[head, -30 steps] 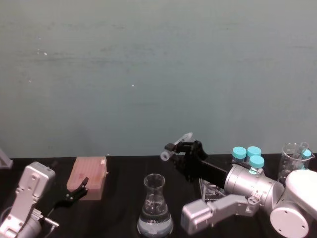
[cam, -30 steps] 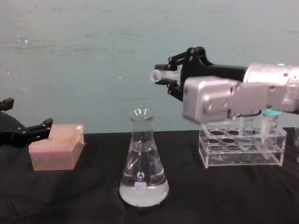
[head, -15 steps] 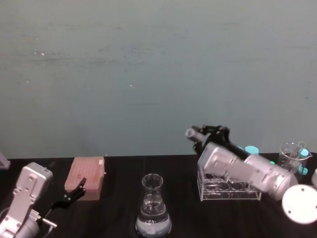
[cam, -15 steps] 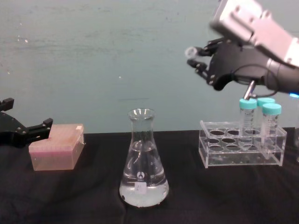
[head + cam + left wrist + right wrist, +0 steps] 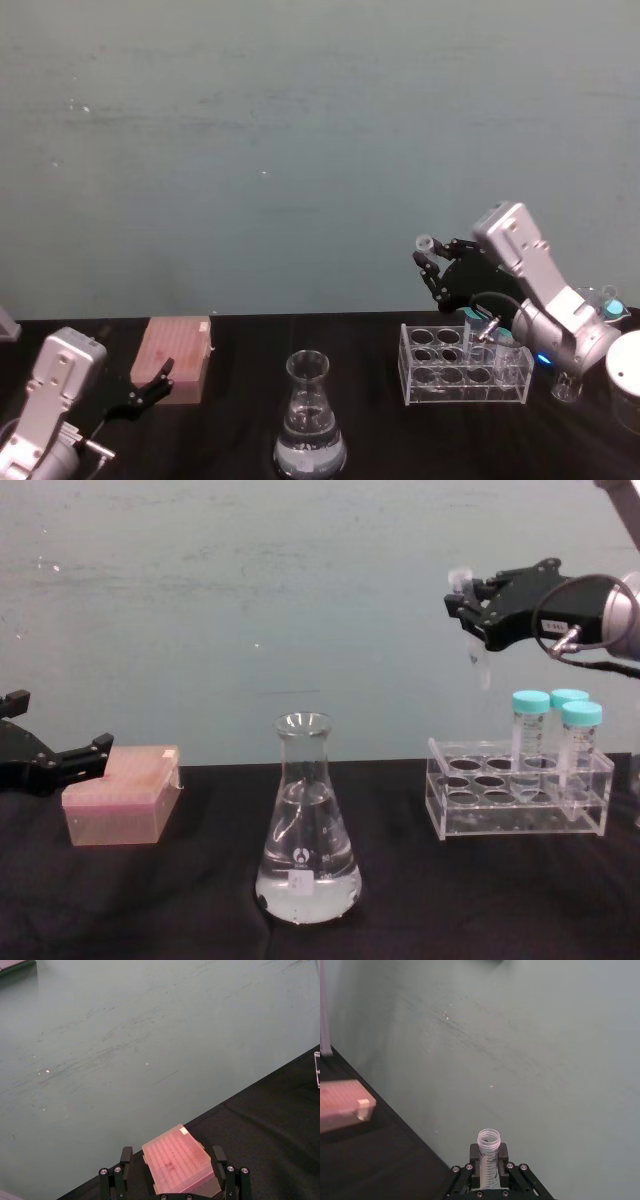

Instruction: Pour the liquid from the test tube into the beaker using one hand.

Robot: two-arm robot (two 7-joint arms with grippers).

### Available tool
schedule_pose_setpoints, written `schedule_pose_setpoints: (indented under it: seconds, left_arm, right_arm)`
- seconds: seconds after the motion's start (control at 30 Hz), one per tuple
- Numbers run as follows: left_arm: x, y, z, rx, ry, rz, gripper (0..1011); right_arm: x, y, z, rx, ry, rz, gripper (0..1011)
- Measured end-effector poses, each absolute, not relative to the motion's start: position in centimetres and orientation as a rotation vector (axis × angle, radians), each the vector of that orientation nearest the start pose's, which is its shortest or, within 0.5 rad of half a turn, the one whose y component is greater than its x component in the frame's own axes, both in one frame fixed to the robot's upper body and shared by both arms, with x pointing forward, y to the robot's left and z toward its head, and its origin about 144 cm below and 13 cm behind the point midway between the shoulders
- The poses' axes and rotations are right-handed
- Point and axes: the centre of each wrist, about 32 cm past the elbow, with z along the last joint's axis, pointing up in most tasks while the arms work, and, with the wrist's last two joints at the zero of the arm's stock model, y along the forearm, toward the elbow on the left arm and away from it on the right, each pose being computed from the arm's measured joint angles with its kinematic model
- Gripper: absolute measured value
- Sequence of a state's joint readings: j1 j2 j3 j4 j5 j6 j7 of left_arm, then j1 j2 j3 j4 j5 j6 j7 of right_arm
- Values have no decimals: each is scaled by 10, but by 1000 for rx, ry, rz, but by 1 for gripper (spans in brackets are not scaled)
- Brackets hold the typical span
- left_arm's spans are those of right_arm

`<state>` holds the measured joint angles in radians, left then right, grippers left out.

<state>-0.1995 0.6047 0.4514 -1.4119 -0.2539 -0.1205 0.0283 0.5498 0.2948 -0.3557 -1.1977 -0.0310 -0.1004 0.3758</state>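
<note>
The beaker, a clear conical flask, stands mid-table with clear liquid pooled in its base; it also shows low in the head view. My right gripper is raised well to the right of it, above the tube rack, shut on the test tube. The tube stands almost upright, open rim up. In the head view the right gripper and test tube hang over the rack's left end. Whether liquid is left in the tube cannot be told. My left gripper rests open at far left.
A clear acrylic rack with three teal-capped tubes stands at right. A pink tip box lies at left; the left gripper sits just before it, fingers to either side in the left wrist view. A glass vessel stands far right.
The right gripper has swung the test tube from a tilted pose just right of the flask mouth to the right, turning it upright over the rack. The left arm has stayed still.
</note>
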Motion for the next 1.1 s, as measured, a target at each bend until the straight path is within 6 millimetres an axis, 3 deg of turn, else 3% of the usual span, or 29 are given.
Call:
schedule_pose_setpoints:
  seconds: [0.43,1.1]
  left_arm:
    - [489,310,1140,304,-285,1248,1000]
    - [489,310,1140,304,-285,1248,1000]
  right_arm:
    - [610,-263,1216,-140,-158,-937,198]
    - [605,-263,1204,-159,-87,-889,198]
